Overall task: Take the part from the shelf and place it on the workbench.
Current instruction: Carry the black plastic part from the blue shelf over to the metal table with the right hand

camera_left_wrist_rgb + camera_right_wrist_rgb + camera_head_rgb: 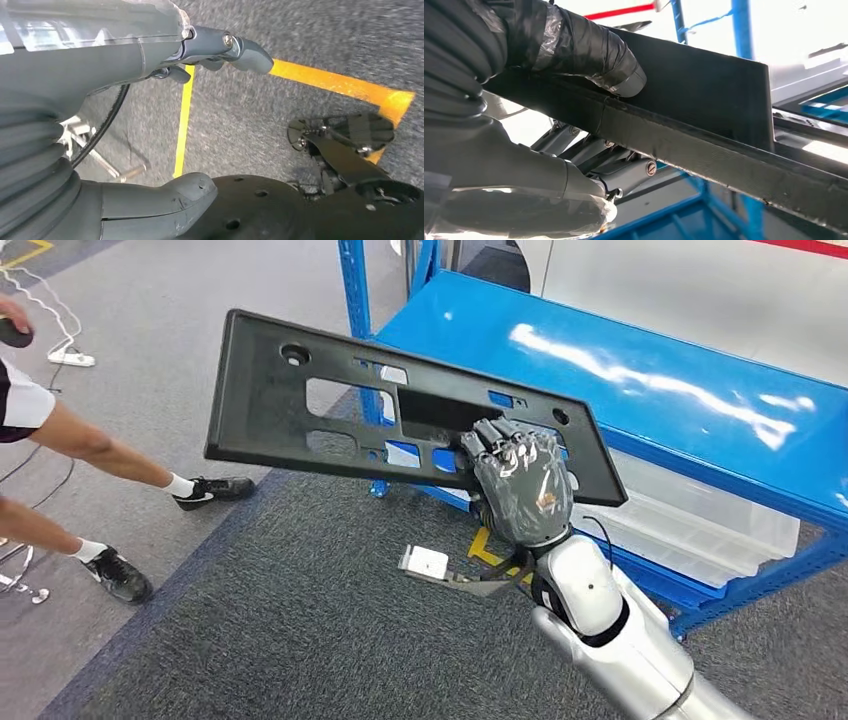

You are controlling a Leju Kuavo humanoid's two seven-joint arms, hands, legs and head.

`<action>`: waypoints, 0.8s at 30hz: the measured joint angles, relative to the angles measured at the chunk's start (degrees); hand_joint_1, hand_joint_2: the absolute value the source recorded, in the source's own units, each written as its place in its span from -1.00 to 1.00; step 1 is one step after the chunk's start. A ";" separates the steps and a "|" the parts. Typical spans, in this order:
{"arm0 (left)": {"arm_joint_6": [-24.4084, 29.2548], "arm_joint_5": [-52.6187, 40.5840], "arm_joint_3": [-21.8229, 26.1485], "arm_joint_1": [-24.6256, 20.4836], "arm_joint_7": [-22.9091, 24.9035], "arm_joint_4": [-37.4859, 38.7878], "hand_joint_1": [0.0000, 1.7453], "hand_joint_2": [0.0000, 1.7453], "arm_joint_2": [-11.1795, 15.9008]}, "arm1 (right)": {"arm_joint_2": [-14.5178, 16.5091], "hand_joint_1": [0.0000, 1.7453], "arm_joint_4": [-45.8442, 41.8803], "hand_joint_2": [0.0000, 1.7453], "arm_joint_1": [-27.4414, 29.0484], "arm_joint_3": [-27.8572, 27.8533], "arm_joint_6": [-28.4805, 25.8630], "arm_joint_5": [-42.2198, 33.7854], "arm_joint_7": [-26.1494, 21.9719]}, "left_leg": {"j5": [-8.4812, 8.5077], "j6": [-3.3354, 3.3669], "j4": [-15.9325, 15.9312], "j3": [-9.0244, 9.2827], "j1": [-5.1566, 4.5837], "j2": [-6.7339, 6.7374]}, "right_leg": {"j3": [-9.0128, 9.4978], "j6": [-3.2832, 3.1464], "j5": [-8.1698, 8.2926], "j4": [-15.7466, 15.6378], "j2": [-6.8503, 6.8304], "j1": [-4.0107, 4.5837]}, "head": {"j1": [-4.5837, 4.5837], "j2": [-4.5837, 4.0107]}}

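right hand: gripping the near long edge of the part, thumb pressing one face, fingers curling under the other
left hand: hanging over the carpet by a yellow floor line, holding nothing, fingers lying loosely apart
part: black flat panel with cut-outs, being held tilted in the air over the grey carpet, just in front of the shelf
shelf: blue, glossy top, standing behind the part
person: standing at the left, legs and black shoes showing

Flat black perforated part, tilted, held beside blue shelf
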 joint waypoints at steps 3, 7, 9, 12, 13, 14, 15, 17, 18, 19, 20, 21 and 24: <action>1.19 0.95 0.01 0.00 1.31 0.13 -1.00 1.00 -0.03 | -0.95 0.94 -2.93 1.00 2.71 0.12 -0.13 0.21 0.02 | -0.29 -0.42 0.83 -0.15 0.11 -2.30 | 3.30 0.12 5.08 -7.32 1.46 -0.59 | 0.00 0.00; 2.20 1.27 0.02 -0.11 2.73 0.39 -1.00 1.00 -0.03 | -2.34 0.94 -5.92 1.00 5.68 0.00 -1.02 -0.18 0.51 | -0.36 -1.59 2.05 -1.45 0.13 -4.88 | 5.81 -0.14 6.80 -13.34 3.93 -0.77 | -0.03 0.00; 2.57 1.22 0.02 0.15 3.42 0.79 -1.00 1.00 0.05 | -2.70 0.94 -6.58 1.00 7.14 -0.26 -1.60 -0.82 0.46 | -0.39 -2.20 2.09 -1.86 0.32 -4.87 | 5.87 -0.89 7.07 -13.54 2.61 -0.71 | -0.04 0.00; 2.31 1.10 -0.03 0.32 2.81 1.12 -1.00 1.00 0.14 | -3.02 0.94 -6.96 1.00 9.07 -0.73 -3.22 -0.87 0.36 | -4.36 -2.87 8.42 -4.54 0.25 -0.04 | 5.92 -1.86 7.44 -14.00 0.50 -0.65 | -0.21 0.00; 2.10 0.98 -0.09 0.28 2.44 1.16 -1.00 1.00 0.15 | -3.14 0.94 -7.03 1.00 9.75 -0.90 -3.66 -0.75 0.33 | -6.30 -3.04 12.20 -6.16 0.28 1.04 | 5.86 -1.99 7.44 -14.00 -0.31 -0.50 | -0.26 0.00; 1.94 0.85 -0.21 0.22 2.20 1.20 -1.00 1.00 0.15 | -3.30 0.94 -7.04 1.00 10.39 -1.07 -3.91 -0.56 0.32 | -7.72 -3.16 15.50 -7.55 0.32 1.51 | 5.80 -2.05 7.40 -13.97 -1.17 -0.34 | -0.26 0.00; 1.86 0.68 -0.40 0.16 2.08 1.25 -1.00 1.00 0.16 | -3.47 0.94 -7.09 1.00 10.98 -1.21 -3.98 -0.39 0.36 | -8.23 -3.17 17.29 -8.17 0.33 1.69 | 5.77 -2.10 7.37 -13.95 -2.04 -0.18 | -0.26 0.00; 1.83 0.26 -0.85 0.14 2.13 1.34 -1.00 1.00 0.16 | -3.88 0.94 -7.51 1.00 12.05 -1.50 -4.03 -0.14 0.50 | -6.44 -2.75 14.78 -6.32 0.20 1.99 | 5.82 -2.19 7.28 -13.94 -3.57 0.14 | -0.26 0.00; 1.83 0.09 -1.01 0.15 2.21 1.38 -1.00 1.00 0.17 | -4.08 0.94 -7.85 1.00 12.47 -1.68 -4.06 -0.09 0.59 | -4.92 -2.38 11.63 -4.42 0.06 2.37 | 5.90 -2.22 7.23 -13.95 -4.18 0.28 | -0.26 0.00; 1.84 -0.05 -1.11 0.16 2.30 1.42 -1.00 1.00 0.17 | -4.28 0.94 -8.24 1.00 12.82 -1.91 -4.09 -0.03 0.67 | -3.54 -1.90 8.05 -2.32 -0.19 3.22 | 5.99 -2.23 7.19 -13.97 -4.68 0.37 | -0.26 0.00; 1.87 -0.13 -1.21 0.13 2.36 1.45 -1.00 1.00 0.22 | -4.49 0.94 -8.62 1.00 13.13 -2.15 -4.13 0.02 0.75 | -2.94 -1.44 5.26 -0.75 -0.56 4.42 | 6.07 -2.18 7.15 -14.00 -5.17 0.51 | -0.26 0.00; 1.90 -0.19 -1.35 0.07 2.40 1.48 -1.00 1.00 0.26 | -4.74 0.94 -8.98 1.00 13.44 -2.42 -4.16 0.08 0.85 | -2.53 -1.01 3.14 0.39 -0.91 5.33 | 6.11 -2.07 7.13 -14.06 -5.68 0.60 | -0.26 0.00; 1.95 -0.36 -2.01 0.10 2.42 1.68 -1.00 1.00 0.35 | -5.35 0.94 -9.83 1.00 14.40 -2.97 -4.25 0.32 1.10 | -2.21 -0.18 1.21 0.85 -1.51 5.05 | 6.38 -1.47 7.23 -14.40 -7.47 0.65 | -0.26 0.00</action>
